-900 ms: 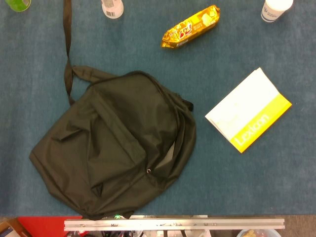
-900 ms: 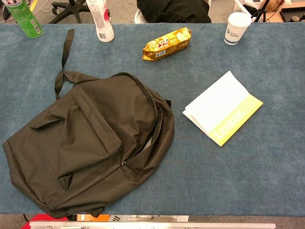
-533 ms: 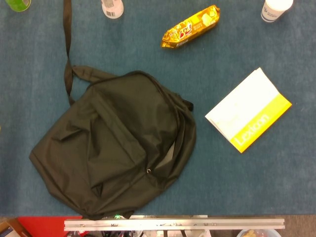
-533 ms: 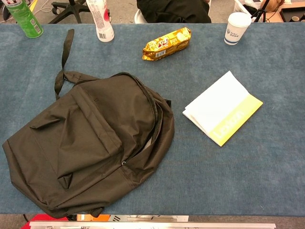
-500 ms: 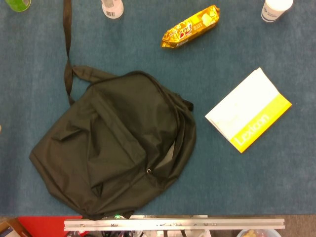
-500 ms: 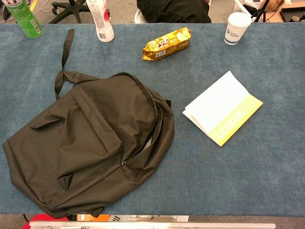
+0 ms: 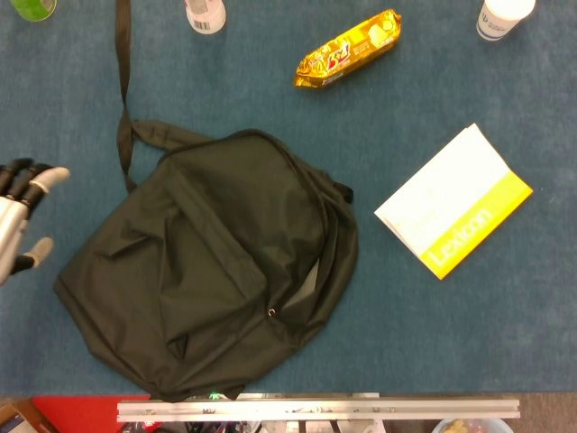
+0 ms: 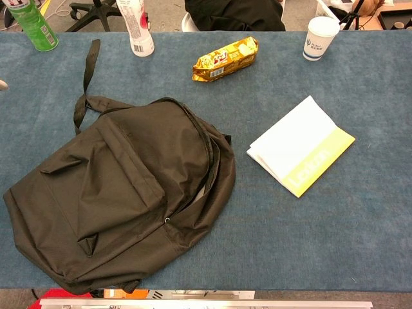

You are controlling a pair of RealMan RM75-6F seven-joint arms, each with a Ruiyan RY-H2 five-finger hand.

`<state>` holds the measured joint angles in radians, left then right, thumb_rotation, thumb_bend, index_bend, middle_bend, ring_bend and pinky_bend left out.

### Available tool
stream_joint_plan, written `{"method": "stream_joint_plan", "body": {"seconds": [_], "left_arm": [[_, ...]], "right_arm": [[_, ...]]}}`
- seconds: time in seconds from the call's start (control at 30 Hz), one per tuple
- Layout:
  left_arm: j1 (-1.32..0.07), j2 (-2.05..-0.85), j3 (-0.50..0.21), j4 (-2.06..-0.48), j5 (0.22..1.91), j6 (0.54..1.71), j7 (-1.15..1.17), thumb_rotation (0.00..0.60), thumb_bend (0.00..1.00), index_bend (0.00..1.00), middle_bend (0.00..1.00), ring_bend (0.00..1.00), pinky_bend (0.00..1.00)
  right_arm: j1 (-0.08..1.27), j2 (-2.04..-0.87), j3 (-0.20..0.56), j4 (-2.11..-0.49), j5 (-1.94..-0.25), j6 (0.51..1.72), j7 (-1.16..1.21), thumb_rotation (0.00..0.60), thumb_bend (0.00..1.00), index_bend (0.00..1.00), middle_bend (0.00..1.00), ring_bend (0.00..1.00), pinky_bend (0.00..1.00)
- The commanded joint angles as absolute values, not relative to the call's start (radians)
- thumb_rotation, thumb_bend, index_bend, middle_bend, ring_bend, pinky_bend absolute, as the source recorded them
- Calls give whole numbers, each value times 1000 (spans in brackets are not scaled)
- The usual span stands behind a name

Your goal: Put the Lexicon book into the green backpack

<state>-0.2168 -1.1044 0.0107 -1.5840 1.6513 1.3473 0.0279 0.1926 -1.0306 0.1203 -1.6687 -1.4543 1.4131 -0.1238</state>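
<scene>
Blue-carpeted table [image 7: 270,108] carries all items. Green backpack [image 7: 212,266], very dark in these views, lies flat on the table's left half toward the near edge, its strap running toward the far-left corner. Zipper along its right side looks partly open.

Lexicon book [image 7: 453,200] lies flat on the right half, well apart from the backpack, white cover with a yellow band, closed.

Left hand [image 7: 20,230] shows at the table's left edge in the head view, just beside the backpack, fingers apart, holding nothing. No contact with the bag.

Gold snack packet [image 7: 349,48], paper cup [image 7: 502,18], white bottle [image 8: 135,26] and green can [image 8: 31,24] sit along the far edge.
</scene>
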Motion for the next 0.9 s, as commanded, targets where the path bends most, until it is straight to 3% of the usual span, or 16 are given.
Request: {"method": "stream_joint_plan", "body": {"seconds": [0.03, 0.4, 0.53, 0.9], "left_arm": [[-253, -1124, 31, -1556, 1699, 1312, 30, 600, 169, 141, 190, 145, 214], [-314, -1198, 75, -1535, 1688, 1168, 45, 600, 166, 121, 158, 137, 214], [-340, -1197, 84, -1551, 1672, 1110, 47, 600, 162, 53, 141, 137, 214], [-427, -1189, 63, -1591, 1558, 940, 84, 600, 161, 51, 137, 155, 214]], "right_arm": [[190, -1030, 119, -1667, -1454, 1415, -121, 600, 288, 232, 365, 268, 454], [181, -1028, 114, -1662, -1451, 1420, -118, 600, 288, 232, 364, 268, 454], [182, -1028, 114, -1662, -1450, 1417, -119, 600, 287, 232, 364, 268, 454], [178, -1031, 113, -1654, -1449, 1419, -112, 600, 287, 232, 365, 268, 454]]}}
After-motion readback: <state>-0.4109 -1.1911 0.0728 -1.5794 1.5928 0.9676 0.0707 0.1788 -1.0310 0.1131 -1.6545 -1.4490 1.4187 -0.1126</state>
